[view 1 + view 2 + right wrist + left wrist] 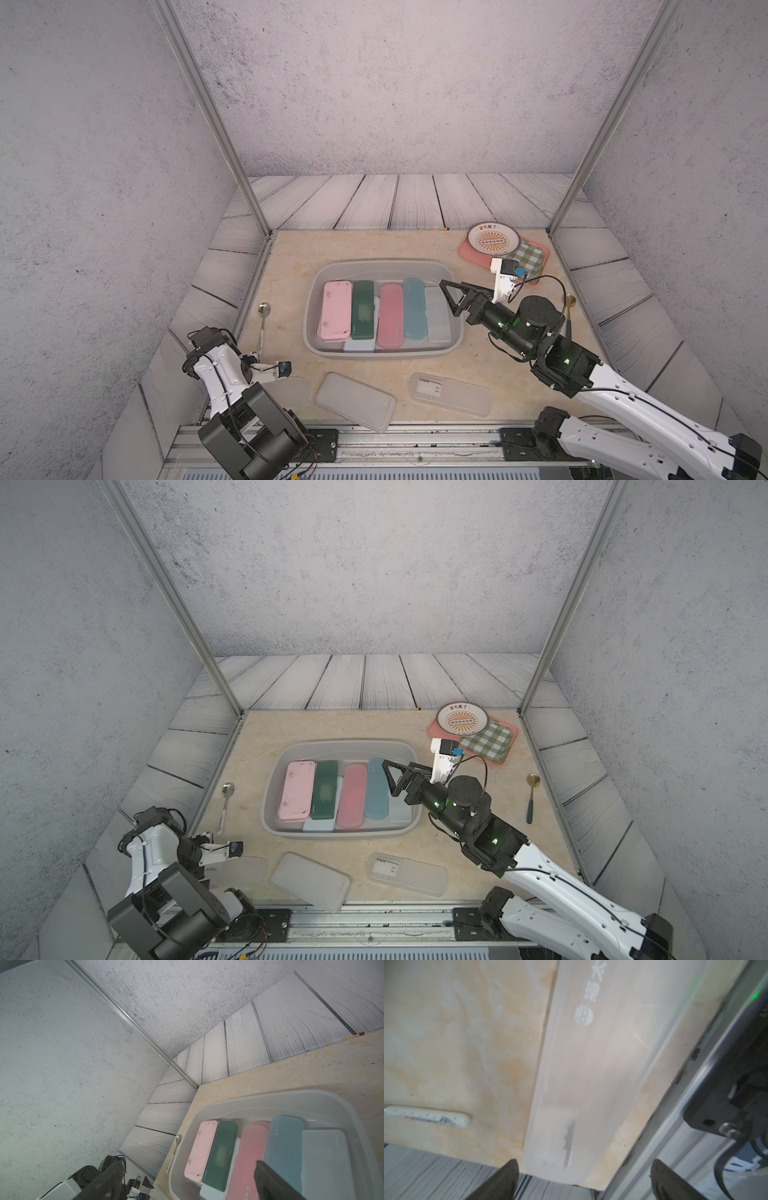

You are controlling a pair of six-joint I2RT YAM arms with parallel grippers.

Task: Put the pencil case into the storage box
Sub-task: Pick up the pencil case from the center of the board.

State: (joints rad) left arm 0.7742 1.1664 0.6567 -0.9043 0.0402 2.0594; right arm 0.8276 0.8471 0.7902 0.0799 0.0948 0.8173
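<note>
Your left gripper (584, 1161), wide and empty, is nearest the frosted plastic pencil case (591, 1064) at the tabletop's (291, 257) near-left corner, its length running between the jaws. The right gripper (449, 297) gapes empty over the grey plastic storage box (311, 316).

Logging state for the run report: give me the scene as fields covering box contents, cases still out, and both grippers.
storage box: grey tub, mid-table
inside: pale pink case, dark green case, coral case, blue case, frosted case, light blue case partly beneath others
on table: three frosted cases along the front edge
left gripper: open, empty, above the leftmost one
right gripper: open, empty, over the box's right end
</note>
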